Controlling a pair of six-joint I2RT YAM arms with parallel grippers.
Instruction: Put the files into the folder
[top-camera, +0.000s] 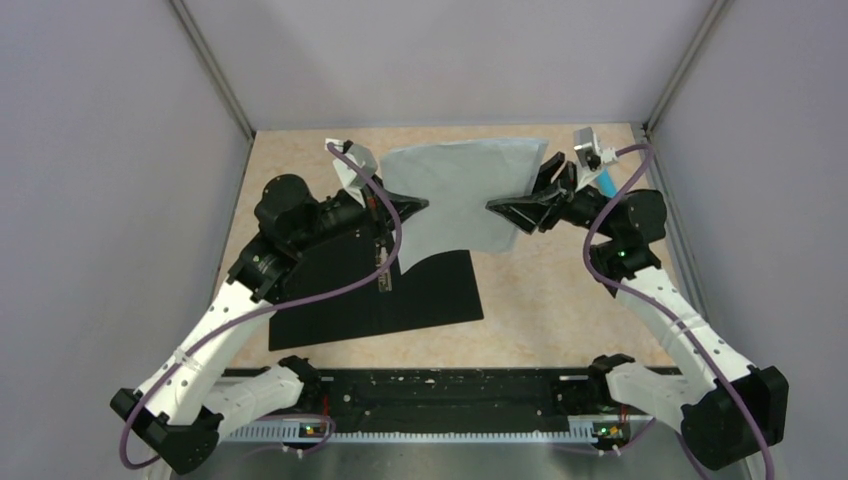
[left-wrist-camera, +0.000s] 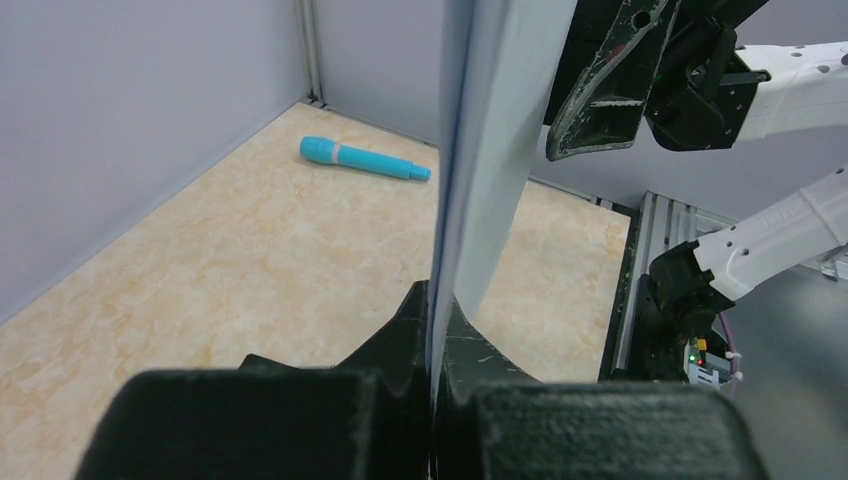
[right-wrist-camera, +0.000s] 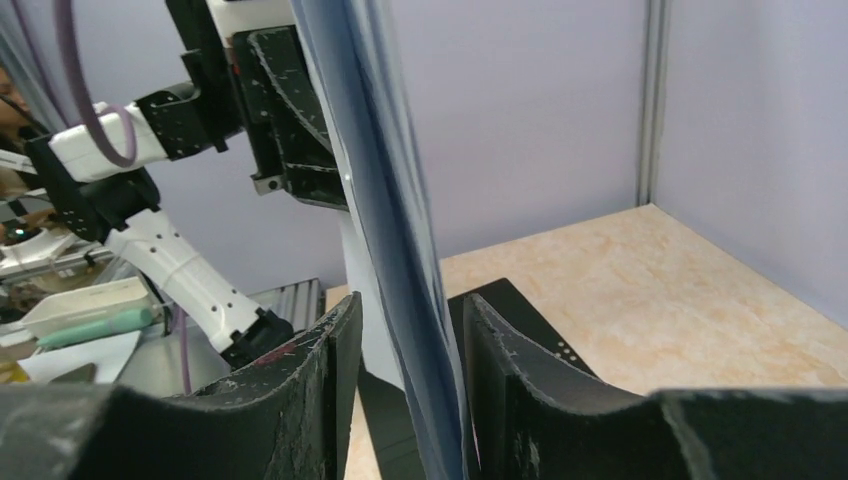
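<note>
On the beige worktop (top-camera: 560, 300), left of centre, the folder (top-camera: 430, 300) lies opened flat with its black inside turned up, a broad face ready to receive whatever comes down onto it. Above its far right corner hang the files (top-camera: 460, 195), a small stack of pale sheets clear of the worktop and stretched between the two arms, one side edge to each. Holding them by opposite edges looks meant to stop thin paper from flopping. Even so, the lower edge bows and droops toward the black panel. The sheets stand steeply tilted rather than level, so I judge the step in hand to be carrying them over the folder. They would need to go left and toward the arms to sit square on it.

The left hand (top-camera: 418, 206) is clamped fully shut on the files' left edge. In its wrist view the paper rises straight out from between the closed fingers, so this hand bears the weight. The right hand (top-camera: 497, 206) stands about half open astride the right edge. The sheets pass between its fingers (right-wrist-camera: 320, 350) with a gap on at least one side, more a guide than a grip, though whether a pad brushes the paper is hard to tell from that angle. Well apart from the folder, near the wall, a teal toy microphone lies on the worktop.
</note>
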